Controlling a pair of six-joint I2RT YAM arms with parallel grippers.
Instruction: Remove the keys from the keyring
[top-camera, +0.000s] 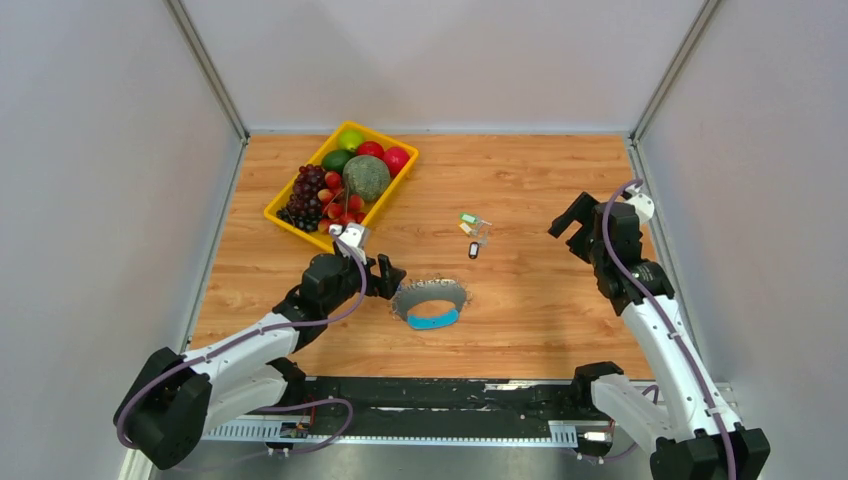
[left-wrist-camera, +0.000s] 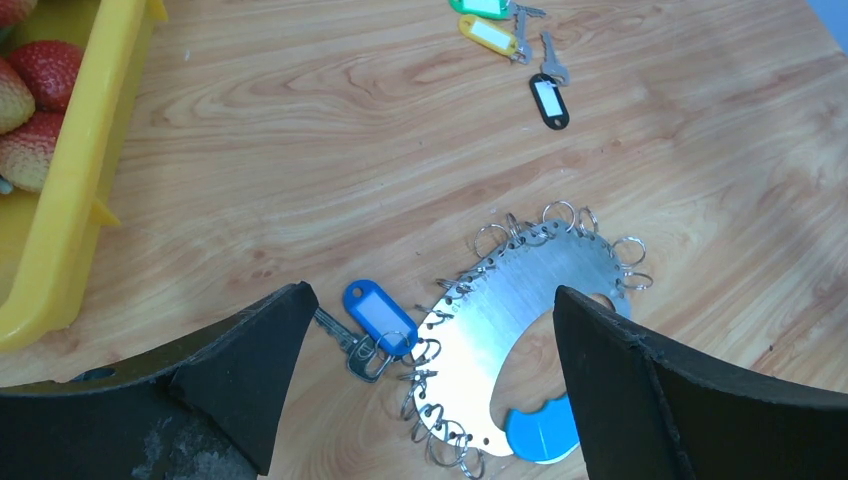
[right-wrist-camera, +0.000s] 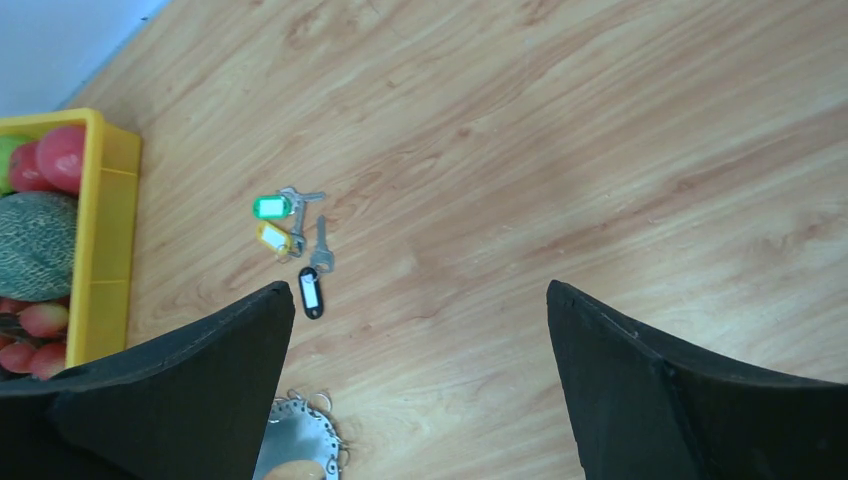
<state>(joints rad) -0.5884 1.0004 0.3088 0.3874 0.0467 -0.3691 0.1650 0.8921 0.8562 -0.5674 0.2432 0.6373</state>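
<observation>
The keyring (top-camera: 432, 303) lies flat on the wooden table, a silver plate fringed with small rings and one bright blue section (left-wrist-camera: 540, 435). A key with a blue tag (left-wrist-camera: 378, 315) hangs from a small ring on its left edge. Three loose keys lie apart, farther back: green tag (top-camera: 468, 218), yellow tag (top-camera: 466, 229) and black tag (top-camera: 473, 250). They also show in the right wrist view, with the black tag (right-wrist-camera: 311, 292) nearest. My left gripper (top-camera: 392, 278) is open and empty, just above the keyring's left edge (left-wrist-camera: 430, 295). My right gripper (top-camera: 572, 218) is open and empty, raised at the right (right-wrist-camera: 420, 290).
A yellow fruit tray (top-camera: 290, 215) with grapes, strawberries, a melon and other fruit stands at the back left, near my left arm; its wall shows in the left wrist view (left-wrist-camera: 70, 200). Grey walls enclose the table on three sides.
</observation>
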